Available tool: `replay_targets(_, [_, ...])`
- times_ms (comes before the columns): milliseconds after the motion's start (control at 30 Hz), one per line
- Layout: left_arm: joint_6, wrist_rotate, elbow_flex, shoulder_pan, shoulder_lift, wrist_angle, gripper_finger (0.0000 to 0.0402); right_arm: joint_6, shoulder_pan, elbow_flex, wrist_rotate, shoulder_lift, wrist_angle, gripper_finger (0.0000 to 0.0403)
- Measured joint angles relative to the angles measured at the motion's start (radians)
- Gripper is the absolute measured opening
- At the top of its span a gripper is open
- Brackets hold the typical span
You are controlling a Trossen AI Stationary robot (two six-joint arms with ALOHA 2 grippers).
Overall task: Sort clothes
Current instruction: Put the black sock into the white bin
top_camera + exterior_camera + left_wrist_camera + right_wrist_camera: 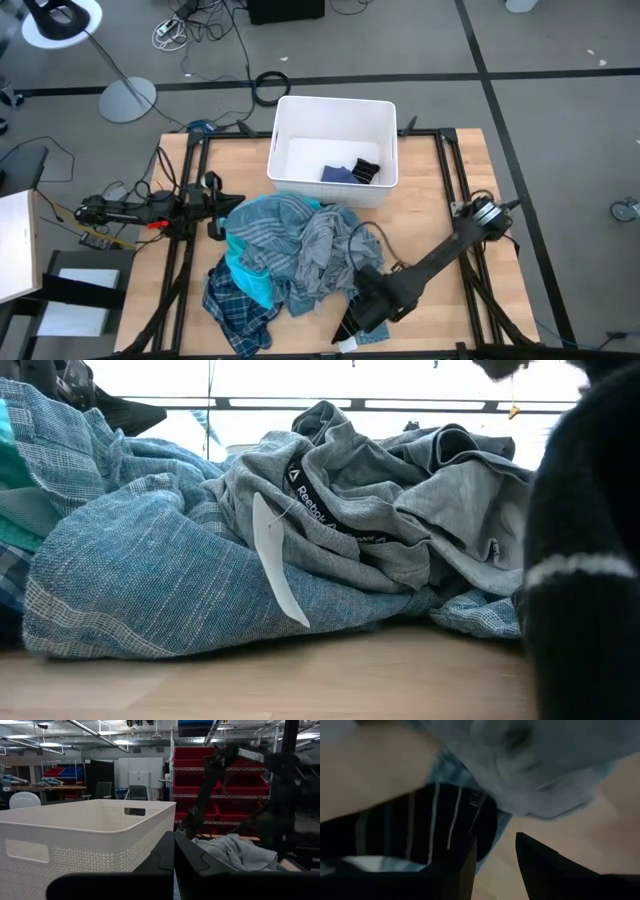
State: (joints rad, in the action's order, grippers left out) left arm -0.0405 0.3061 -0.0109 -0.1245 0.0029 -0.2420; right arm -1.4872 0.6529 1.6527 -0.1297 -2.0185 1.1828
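Between the spread fingers of the right tool (495, 865), low on the worktop (450, 210), a black striped sock (420, 830) is straddled, presumably for pickup; the heap of clothes (290, 255) lies just beyond. The left tool (174, 865) is pressed together, parked beside the heap.

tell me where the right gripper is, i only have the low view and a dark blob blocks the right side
Observer: The right gripper is low at the heap's near right edge, by a black striped sock.
Operator: is it holding that sock
Observer: Not clearly; in the right wrist view its fingers stand apart.
Operator: anything in the bin yet
Observer: Yes, the white bin holds a small blue item and a dark striped piece.
Operator: left arm
Observer: The left gripper waits shut beside the bin.
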Motion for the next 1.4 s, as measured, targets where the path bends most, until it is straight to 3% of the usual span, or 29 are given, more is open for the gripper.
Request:
replay_targets(233, [0.000, 0.000, 0.000, 0.000, 0.000, 0.000, 0.0006, -0.030, 0.008, 0.000, 0.030, -0.125, -0.057, 0.0119])
replay_targets(433, [0.000, 0.000, 0.000, 0.000, 0.000, 0.000, 0.0006, 0.026, 0.007, 0.002, 0.060, -0.159, -0.197, 0.0017])
replay_targets(600, [0.000, 0.000, 0.000, 0.000, 0.000, 0.000, 0.0006, 0.016, 0.008, 0.016, 0.025, -0.067, -0.122, 0.0005])
replay_targets(833, [0.000, 0.000, 0.000, 0.000, 0.000, 0.000, 0.0006, 0.039, 0.000, 0.170, -0.181, 0.124, 0.125, 0.0002])
replay_targets(1033, [0.000, 0.000, 0.000, 0.000, 0.000, 0.000, 0.0006, 0.235, -0.066, 0.326, -0.420, 0.264, 0.214, 0.0001])
replay_targets(1167, [0.000, 0.000, 0.000, 0.000, 0.000, 0.000, 0.0006, 0.465, -0.157, 0.430, -0.551, 0.349, 0.204, 0.0001])
replay_targets(1400, [0.000, 0.000, 0.000, 0.000, 0.000, 0.000, 0.0006, 0.899, -0.429, 0.495, -0.577, 0.435, 0.147, 0.0002])
